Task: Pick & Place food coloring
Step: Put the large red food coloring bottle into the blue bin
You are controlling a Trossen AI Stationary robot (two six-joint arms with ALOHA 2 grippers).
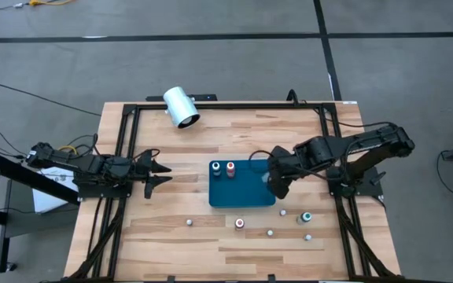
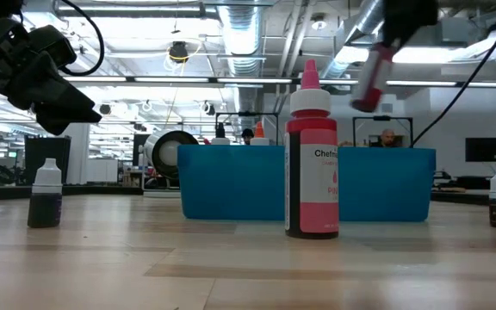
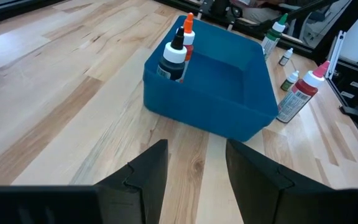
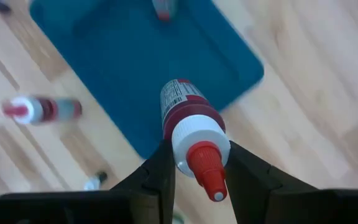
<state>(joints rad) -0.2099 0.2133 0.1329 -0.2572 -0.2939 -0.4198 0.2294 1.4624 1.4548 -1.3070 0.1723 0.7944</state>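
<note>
From above, the right hand hangs over the right edge of the teal tray, clamped on a food coloring bottle. Two bottles stand in the tray's far-left corner. Six more stand loose on the tabletop near the tray's front and right. The left hand waits left of the tray, fingers apart and empty. A white cylinder lies at the far edge.

At table height, one red bottle stands before the tray, a dark one to the left.

The left wrist view shows the tray's two bottles and four beyond it.

The right wrist view shows fingers closed on a red-capped bottle above the tray.
</note>
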